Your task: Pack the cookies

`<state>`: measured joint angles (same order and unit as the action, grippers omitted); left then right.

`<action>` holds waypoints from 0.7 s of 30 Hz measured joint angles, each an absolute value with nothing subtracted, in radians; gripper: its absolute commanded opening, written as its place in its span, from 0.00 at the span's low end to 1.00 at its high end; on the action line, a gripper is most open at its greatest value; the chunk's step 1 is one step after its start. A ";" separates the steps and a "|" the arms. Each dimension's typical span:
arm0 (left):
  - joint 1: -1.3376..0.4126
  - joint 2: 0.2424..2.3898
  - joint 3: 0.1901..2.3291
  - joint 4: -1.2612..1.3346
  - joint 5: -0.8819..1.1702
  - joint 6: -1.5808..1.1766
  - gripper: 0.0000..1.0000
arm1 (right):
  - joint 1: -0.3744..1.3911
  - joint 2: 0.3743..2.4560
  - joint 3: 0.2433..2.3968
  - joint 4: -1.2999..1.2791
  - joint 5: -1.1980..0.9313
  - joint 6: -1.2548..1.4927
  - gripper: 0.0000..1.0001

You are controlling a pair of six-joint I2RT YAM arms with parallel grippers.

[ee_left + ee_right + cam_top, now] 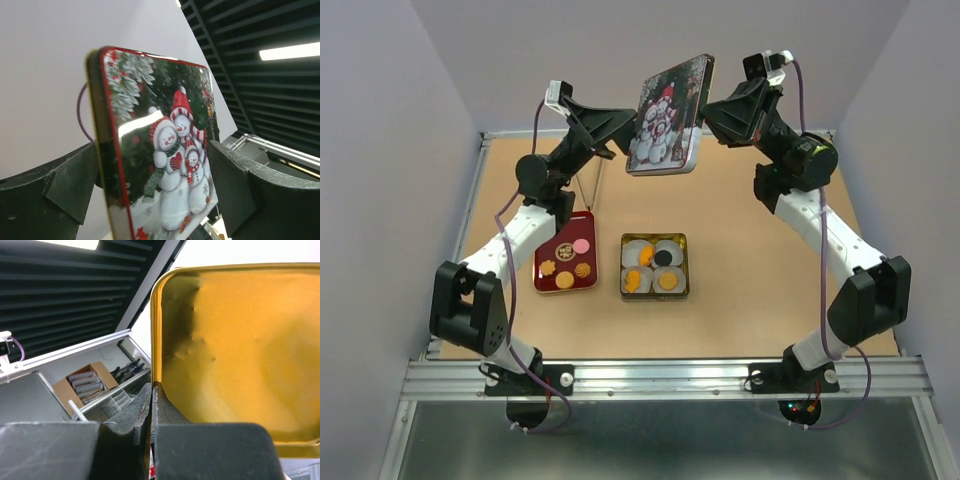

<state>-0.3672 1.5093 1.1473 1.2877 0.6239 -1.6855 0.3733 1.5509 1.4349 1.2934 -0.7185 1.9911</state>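
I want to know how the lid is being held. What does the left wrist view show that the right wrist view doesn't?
Only the left wrist view: the printed snowman side of the lid, standing on edge between the wide-open jaws of the left gripper.
Only the right wrist view: the lid's plain gold inside, its rim pinched in the shut jaws of the right gripper.
Both: the same lid held up, with a dark slatted ceiling behind it.

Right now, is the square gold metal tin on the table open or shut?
Open. Its snowman-printed lid is off, pinched by the right gripper in mid-air, and cookies in white paper cups show inside the tin.
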 measured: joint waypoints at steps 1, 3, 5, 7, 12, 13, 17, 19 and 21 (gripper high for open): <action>-0.371 1.510 1.150 1.288 0.628 -1.687 0.98 | 0.373 1.556 1.435 1.293 -0.716 1.991 0.00; -0.380 1.510 1.155 1.290 0.639 -1.692 0.95 | 0.373 1.564 1.435 1.293 -0.713 1.993 0.00; -0.386 1.511 1.155 1.290 0.649 -1.697 0.84 | 0.373 1.572 1.435 1.293 -0.709 1.994 0.00; -0.390 1.513 1.155 1.288 0.655 -1.703 0.76 | 0.373 1.574 1.435 1.293 -0.706 1.995 0.01; -0.392 1.516 1.164 1.281 0.666 -1.718 0.46 | 0.373 1.574 1.422 1.300 -0.687 2.000 0.00; -0.391 1.516 1.164 1.283 0.664 -1.724 0.43 | 0.373 1.574 1.415 1.309 -0.679 2.003 0.00; -0.381 1.515 1.172 1.304 0.629 -1.763 0.31 | 0.357 1.573 1.382 1.327 -0.651 2.013 0.11; -0.377 1.510 1.173 1.310 0.621 -1.766 0.26 | 0.353 1.573 1.355 1.336 -0.633 2.017 0.26; -0.377 1.508 1.173 1.312 0.613 -1.758 0.19 | 0.353 1.572 1.318 1.334 -0.615 2.014 0.56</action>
<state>-0.3771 1.5078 1.1732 1.3125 0.6132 -1.7584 0.3527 1.5723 1.3178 1.3342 -0.6147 2.0136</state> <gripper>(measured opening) 0.333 0.282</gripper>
